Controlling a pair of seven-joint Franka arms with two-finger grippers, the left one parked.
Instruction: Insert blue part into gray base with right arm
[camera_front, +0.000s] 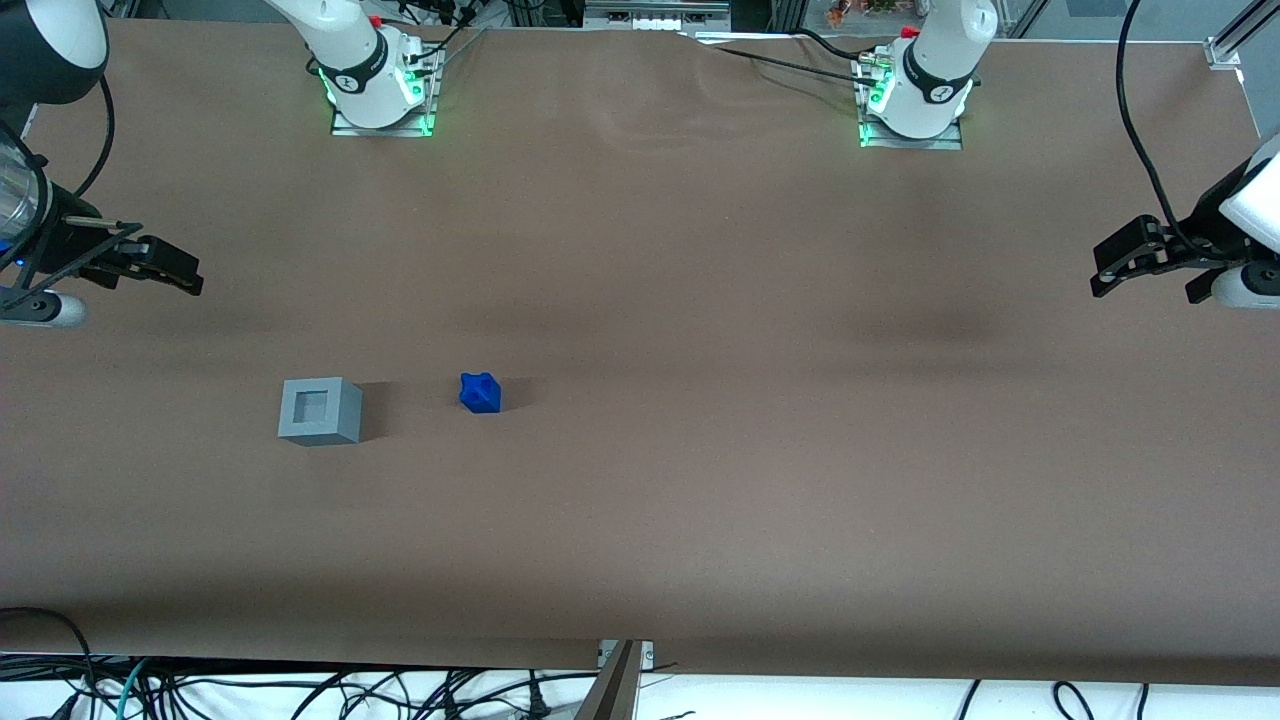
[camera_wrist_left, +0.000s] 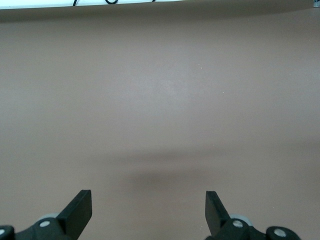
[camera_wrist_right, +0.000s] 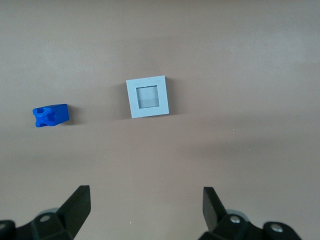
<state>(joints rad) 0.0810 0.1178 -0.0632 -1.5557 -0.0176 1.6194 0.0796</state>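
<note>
The gray base (camera_front: 320, 410) is a light-gray cube with a square recess in its top, and it stands upright on the brown table. The blue part (camera_front: 481, 393) lies on the table beside it, a short gap away toward the parked arm's end. My right gripper (camera_front: 185, 272) hangs above the table at the working arm's end, farther from the front camera than the base. It is open and empty. In the right wrist view the base (camera_wrist_right: 147, 96) and the blue part (camera_wrist_right: 50, 115) lie apart from each other, well clear of the gripper (camera_wrist_right: 145, 205).
The brown table cover (camera_front: 700, 480) spreads wide around both pieces. The two arm mounts (camera_front: 380, 95) (camera_front: 912, 105) stand at the table's edge farthest from the front camera. Cables (camera_front: 300, 690) hang below the near edge.
</note>
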